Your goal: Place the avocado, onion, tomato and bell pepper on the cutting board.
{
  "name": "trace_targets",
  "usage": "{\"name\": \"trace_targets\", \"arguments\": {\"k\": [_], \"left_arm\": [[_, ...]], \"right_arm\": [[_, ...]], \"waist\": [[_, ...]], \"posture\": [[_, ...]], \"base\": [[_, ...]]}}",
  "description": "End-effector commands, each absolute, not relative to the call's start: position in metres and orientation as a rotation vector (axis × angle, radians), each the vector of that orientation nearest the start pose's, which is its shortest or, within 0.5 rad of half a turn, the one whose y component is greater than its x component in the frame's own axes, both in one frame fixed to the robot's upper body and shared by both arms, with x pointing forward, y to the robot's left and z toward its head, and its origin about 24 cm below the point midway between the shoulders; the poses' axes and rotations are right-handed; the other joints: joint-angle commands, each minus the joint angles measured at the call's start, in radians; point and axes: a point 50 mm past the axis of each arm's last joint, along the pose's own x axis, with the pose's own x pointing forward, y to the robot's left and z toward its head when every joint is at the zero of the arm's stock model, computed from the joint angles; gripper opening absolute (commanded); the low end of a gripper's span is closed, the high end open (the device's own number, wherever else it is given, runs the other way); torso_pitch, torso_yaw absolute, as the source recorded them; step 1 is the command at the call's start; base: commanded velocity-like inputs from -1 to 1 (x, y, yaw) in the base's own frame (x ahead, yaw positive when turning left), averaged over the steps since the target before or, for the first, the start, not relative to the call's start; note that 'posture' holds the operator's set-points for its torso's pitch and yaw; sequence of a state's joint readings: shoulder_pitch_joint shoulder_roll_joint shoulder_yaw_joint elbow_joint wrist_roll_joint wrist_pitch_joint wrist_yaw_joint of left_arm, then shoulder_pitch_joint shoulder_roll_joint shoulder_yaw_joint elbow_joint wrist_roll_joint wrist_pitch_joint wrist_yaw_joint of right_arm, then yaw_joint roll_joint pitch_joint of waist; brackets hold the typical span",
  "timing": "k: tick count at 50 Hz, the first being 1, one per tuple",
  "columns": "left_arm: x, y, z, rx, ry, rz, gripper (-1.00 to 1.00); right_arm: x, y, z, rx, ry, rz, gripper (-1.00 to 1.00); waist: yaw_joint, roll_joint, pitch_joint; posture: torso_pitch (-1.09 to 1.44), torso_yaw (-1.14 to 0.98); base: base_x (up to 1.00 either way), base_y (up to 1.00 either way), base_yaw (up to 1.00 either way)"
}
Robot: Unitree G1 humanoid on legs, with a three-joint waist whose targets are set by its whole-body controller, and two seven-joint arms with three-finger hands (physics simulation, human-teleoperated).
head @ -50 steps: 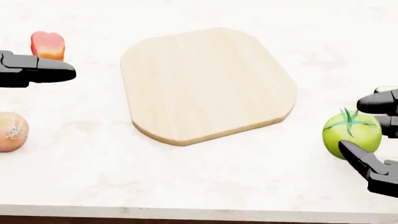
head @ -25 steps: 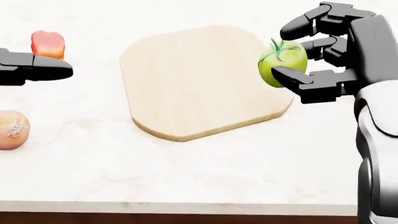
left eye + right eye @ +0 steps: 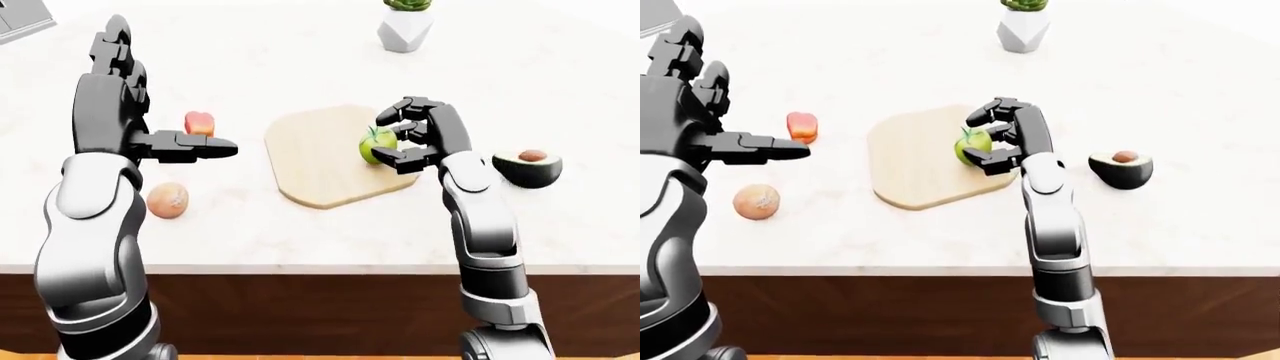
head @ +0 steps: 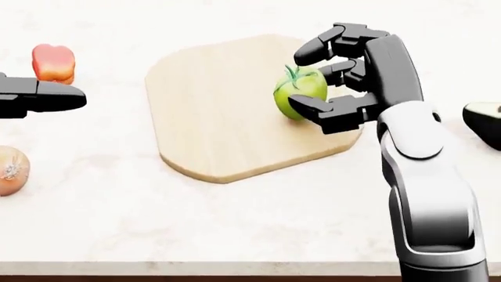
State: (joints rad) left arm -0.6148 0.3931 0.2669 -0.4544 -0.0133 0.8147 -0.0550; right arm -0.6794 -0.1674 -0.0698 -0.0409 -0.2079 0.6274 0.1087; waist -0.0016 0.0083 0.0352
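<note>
My right hand [image 4: 317,82] is shut on a green tomato [image 4: 300,91] over the right part of the pale wooden cutting board [image 4: 211,117]. A halved avocado [image 3: 526,166] with its pit showing lies on the counter to the right of the board. The red-orange bell pepper [image 4: 53,63] stands at the upper left of the head view and the onion [image 4: 11,170] lies at the left edge below it. My left hand [image 3: 195,147] hovers open between pepper and onion, thumb stretched toward the board, holding nothing.
A white faceted pot with a green plant [image 3: 405,28] stands at the top of the left-eye view. The white marble counter's near edge [image 4: 235,267] runs along the bottom of the head view, with dark cabinet fronts [image 3: 300,307] beneath.
My right hand closed on the tomato at the right of the counter, lifted it and carried it left over the board. The left hand has stayed nearly still.
</note>
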Motion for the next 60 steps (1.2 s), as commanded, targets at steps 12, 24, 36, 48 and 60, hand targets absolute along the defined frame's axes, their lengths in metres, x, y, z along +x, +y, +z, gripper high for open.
{"name": "trace_targets", "arguments": {"k": [12, 24, 36, 48, 60], "left_arm": [[0.283, 0.217, 0.282, 0.265, -0.392, 0.191, 1.0], [0.283, 0.217, 0.279, 0.269, -0.388, 0.193, 1.0], [0.282, 0.218, 0.276, 0.268, -0.385, 0.194, 1.0], [0.284, 0.218, 0.278, 0.264, -0.389, 0.192, 1.0], [0.284, 0.218, 0.275, 0.264, -0.386, 0.194, 1.0]], "right_arm": [[0.336, -0.153, 0.219, -0.318, -0.176, 0.01, -0.11], [0.337, -0.15, 0.215, -0.315, -0.166, 0.029, 0.05], [0.322, -0.154, 0.213, -0.313, -0.161, 0.034, 0.42], [0.315, -0.166, 0.239, -0.355, -0.184, -0.004, 0.82], [0.279, -0.227, 0.286, -0.486, -0.169, -0.159, 0.76]], "waist": [[0.0, 0.001, -0.025], [-0.002, 0.003, -0.026], [0.0, 0.0, -0.026], [0.001, 0.0, -0.027], [0.006, -0.014, -0.019]], "posture": [[0.0, 0.0], [0.0, 0.0], [0.0, 0.0], [0.0, 0.0], [0.0, 0.0]], "base": [[0.0, 0.0, 0.0], [0.0, 0.0, 0.0], [0.0, 0.0, 0.0], [0.0, 0.0, 0.0], [0.0, 0.0, 0.0]]}}
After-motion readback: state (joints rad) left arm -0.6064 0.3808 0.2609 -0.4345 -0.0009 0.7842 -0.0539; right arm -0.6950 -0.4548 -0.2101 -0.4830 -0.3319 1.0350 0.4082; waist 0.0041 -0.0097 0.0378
